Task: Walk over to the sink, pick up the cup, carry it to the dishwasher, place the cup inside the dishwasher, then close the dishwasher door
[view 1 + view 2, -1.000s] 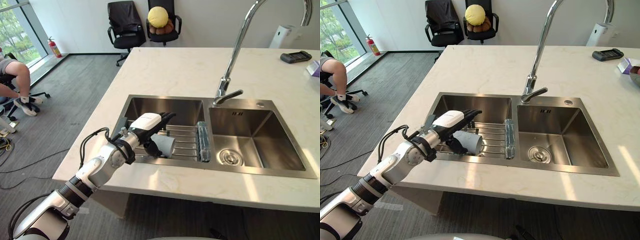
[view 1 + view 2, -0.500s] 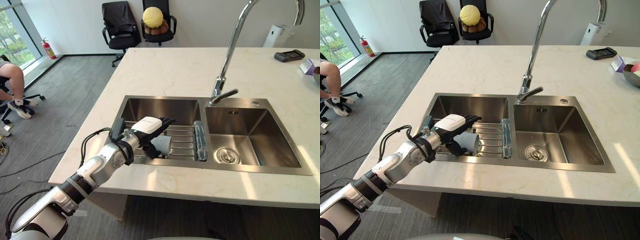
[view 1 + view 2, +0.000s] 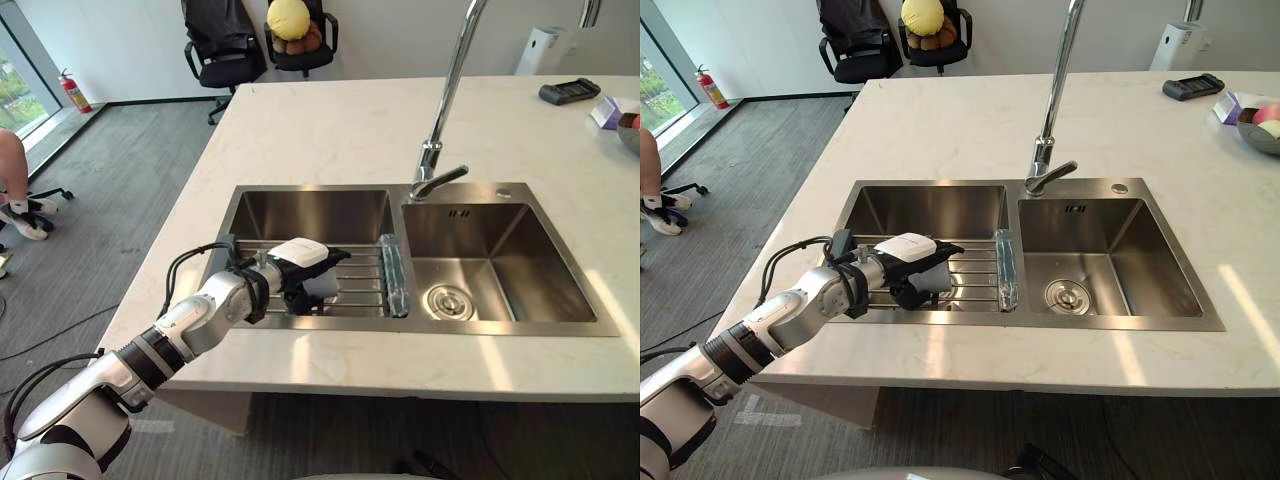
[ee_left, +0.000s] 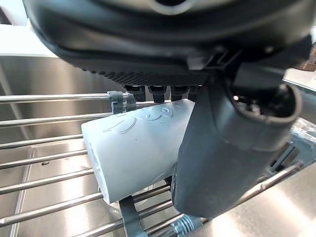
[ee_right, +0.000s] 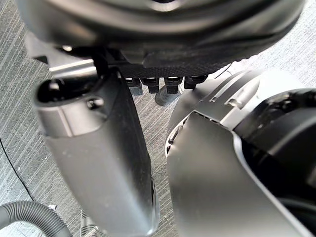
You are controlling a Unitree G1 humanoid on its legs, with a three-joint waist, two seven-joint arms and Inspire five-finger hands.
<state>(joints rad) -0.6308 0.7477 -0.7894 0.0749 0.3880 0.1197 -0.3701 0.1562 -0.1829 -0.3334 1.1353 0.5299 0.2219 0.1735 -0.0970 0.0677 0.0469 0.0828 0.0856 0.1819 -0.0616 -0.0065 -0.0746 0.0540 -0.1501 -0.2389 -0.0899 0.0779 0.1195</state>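
Pale grey cup (image 4: 133, 148) under left hand (image 3: 300, 256)

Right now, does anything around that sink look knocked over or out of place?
Only the pale grey cup: it lies on its side on the wire rack in the sink's left basin instead of standing upright. The left hand is open over it. Nothing looks spilled or broken.
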